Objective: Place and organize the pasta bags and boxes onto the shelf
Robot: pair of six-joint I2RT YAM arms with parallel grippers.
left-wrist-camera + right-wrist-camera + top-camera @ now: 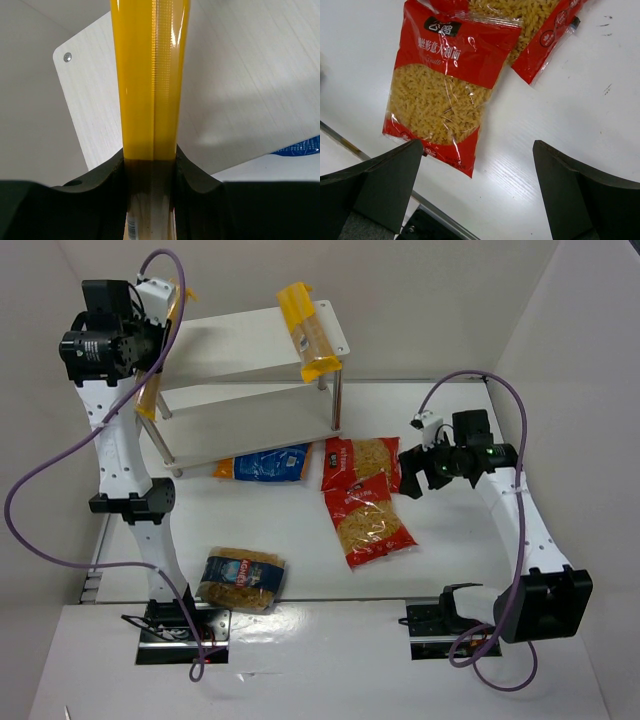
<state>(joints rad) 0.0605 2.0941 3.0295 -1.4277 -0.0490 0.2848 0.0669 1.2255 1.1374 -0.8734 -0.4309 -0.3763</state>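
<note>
Spaghetti pack (pixel 150 75) clamped between left pincer (pixel 149 161) fingers, above shelf (pixel 240 75).

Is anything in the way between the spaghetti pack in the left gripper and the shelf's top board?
Nothing visible. The left gripper holds the spaghetti pack over the left end of the top board, with bare board beneath. The second spaghetti pack lies at the right end, well apart.

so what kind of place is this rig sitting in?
Probably a lab test cell: plain white walls box in a white table, the left arm and right arm are mounted at its edge, and the small shelf and pasta bags look like props.
</note>
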